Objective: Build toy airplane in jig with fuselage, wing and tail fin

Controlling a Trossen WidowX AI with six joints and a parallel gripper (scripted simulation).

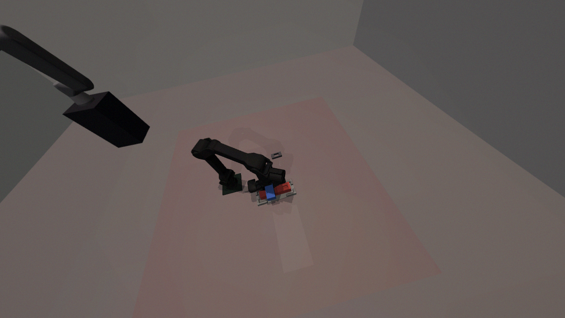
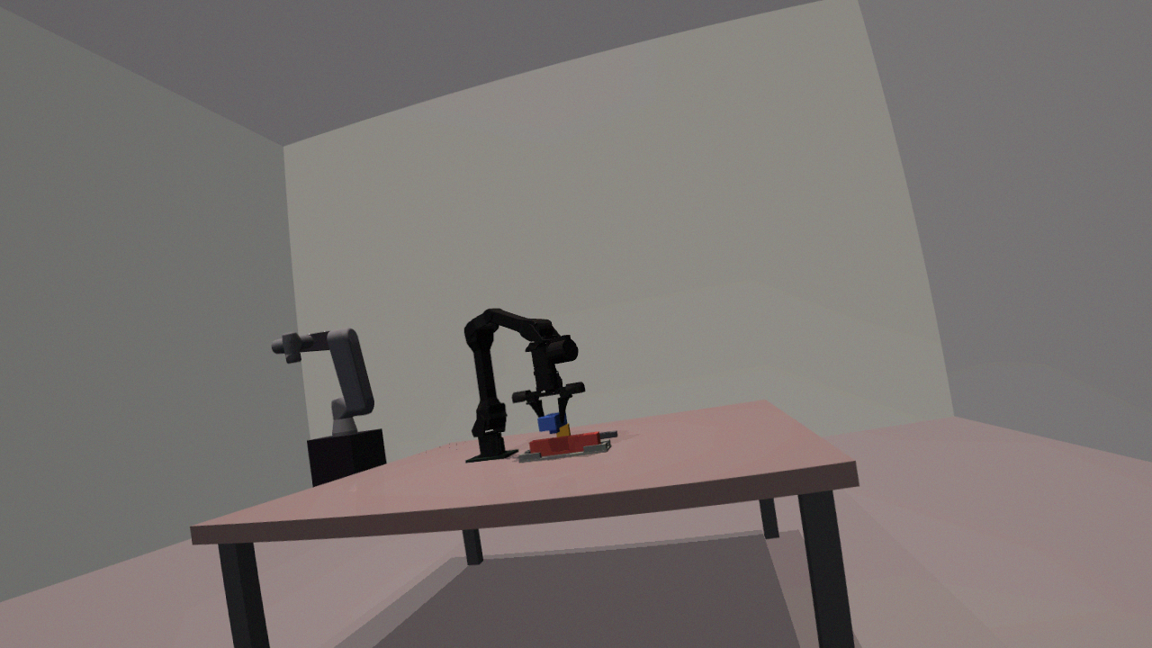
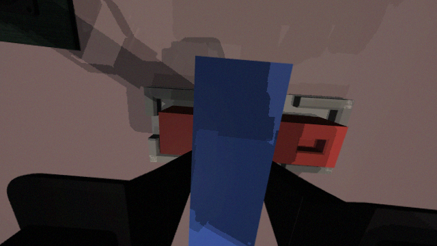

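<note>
- Above the red fuselage (image 1: 282,189) (image 2: 552,445) (image 3: 312,133), apparently cradled: blue wing (image 1: 270,192) (image 2: 548,423) (image 3: 232,137), gripped by the pincer (image 1: 270,185) (image 2: 553,416) (image 3: 227,157).
- Step: wing fitting; next, align tab, lower.
- Tail socket (image 3: 311,145), three o'clock in wrist view: unfilled.

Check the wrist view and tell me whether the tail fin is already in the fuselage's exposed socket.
No, the socket in the red fuselage shows as an unfilled recess.

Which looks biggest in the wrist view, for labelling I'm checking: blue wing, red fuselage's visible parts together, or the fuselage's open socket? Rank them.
1. Blue wing
2. Red fuselage, visible parts
3. Open socket
</note>
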